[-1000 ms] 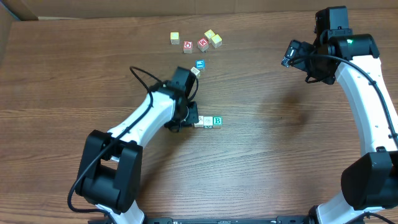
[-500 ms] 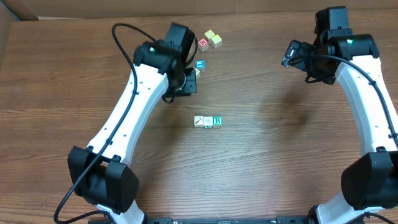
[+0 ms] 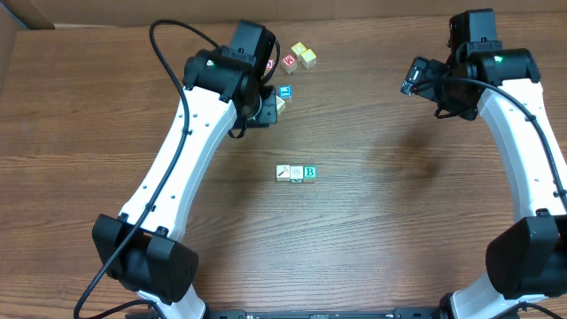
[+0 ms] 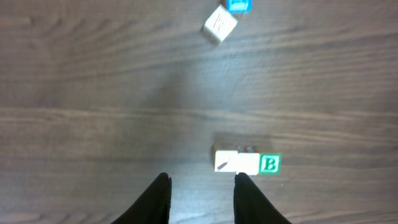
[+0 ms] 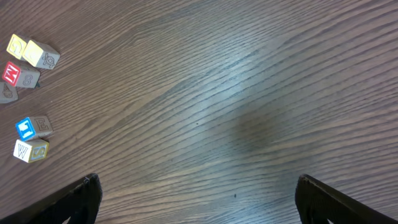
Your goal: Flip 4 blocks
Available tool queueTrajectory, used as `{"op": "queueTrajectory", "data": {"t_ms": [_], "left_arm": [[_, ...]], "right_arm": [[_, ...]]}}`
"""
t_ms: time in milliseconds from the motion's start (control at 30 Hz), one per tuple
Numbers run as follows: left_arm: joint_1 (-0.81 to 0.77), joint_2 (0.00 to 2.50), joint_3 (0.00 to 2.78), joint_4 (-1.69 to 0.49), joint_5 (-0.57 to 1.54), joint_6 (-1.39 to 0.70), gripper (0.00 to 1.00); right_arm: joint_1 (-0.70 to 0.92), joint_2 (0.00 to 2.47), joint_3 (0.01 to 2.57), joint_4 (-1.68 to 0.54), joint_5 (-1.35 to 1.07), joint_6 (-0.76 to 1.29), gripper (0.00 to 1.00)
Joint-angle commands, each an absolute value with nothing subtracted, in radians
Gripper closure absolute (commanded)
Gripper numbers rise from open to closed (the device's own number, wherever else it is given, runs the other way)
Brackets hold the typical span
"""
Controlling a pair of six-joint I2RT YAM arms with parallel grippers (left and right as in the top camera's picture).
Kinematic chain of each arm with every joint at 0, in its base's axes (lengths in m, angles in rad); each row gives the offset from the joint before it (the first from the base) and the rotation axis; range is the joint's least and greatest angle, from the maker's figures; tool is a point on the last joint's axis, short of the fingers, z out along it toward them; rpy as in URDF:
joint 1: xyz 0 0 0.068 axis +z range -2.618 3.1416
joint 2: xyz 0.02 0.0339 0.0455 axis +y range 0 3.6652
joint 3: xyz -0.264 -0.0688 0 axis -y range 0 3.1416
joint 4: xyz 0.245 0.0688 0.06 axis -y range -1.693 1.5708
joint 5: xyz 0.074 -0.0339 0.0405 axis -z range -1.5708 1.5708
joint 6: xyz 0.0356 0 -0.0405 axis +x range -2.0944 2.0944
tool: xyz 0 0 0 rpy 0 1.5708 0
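Blocks (image 3: 296, 174), four small wooden alphabet cubes with pale cream faces, lie in two places on the brown wood-grain table (image 3: 381, 230). Three touch in a straight row at the table's middle: the cube with a dark diagonal mark (image 4: 226, 163), the plain-faced cube (image 4: 247, 164) and the green "B" cube (image 4: 270, 164). The fourth cream cube (image 4: 219, 25) lies apart from the row, toward the far edge and turned askew, just beside a blue-printed cube (image 4: 239, 5). Beyond these, a red-printed cube (image 3: 290, 63) and two yellow cubes (image 3: 306, 58) cluster near the far edge. Left gripper (image 4: 201, 180): raised above the table, close to the fourth cream cube in the overhead view; jaws parted a little, nothing between them. Right gripper (image 5: 198, 182): held high at the right side, well apart from every cube; jaws spread wide, empty.
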State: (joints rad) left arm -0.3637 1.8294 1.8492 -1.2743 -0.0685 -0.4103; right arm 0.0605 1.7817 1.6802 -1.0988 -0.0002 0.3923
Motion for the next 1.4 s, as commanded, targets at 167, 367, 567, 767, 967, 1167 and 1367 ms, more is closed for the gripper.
{"op": "queueTrajectory", "data": {"t_ms": [167, 367, 567, 767, 967, 1167, 1367], "left_arm": [[-0.362, 1.915, 1.893, -1.126, -0.088, -0.319, 0.70], [-0.360, 2.027, 1.893, -1.017, -0.089, -0.217, 0.57], [-0.358, 2.146, 1.893, -0.895, -0.088, -0.073, 0.41], [-0.357, 2.258, 1.893, -0.818, -0.094, 0.093, 0.40], [-0.347, 2.313, 1.893, -0.768, -0.106, 0.143, 0.40], [-0.340, 2.326, 1.893, -0.748, -0.086, 0.146, 0.43], [-0.340, 2.330, 1.879, -0.754, -0.077, 0.147, 0.48]], "right_arm": [[0.060, 1.769, 1.682, -1.094, -0.001, 0.397, 0.00], [0.060, 1.769, 1.682, -1.094, -0.001, 0.397, 0.00], [0.060, 1.769, 1.682, -1.094, -0.001, 0.397, 0.00], [0.060, 1.769, 1.682, -1.094, -0.001, 0.397, 0.00], [0.060, 1.769, 1.682, -1.094, -0.001, 0.397, 0.00], [0.060, 1.769, 1.682, -1.094, -0.001, 0.397, 0.00], [0.060, 1.769, 1.682, -1.094, -0.001, 0.397, 0.00]]}}
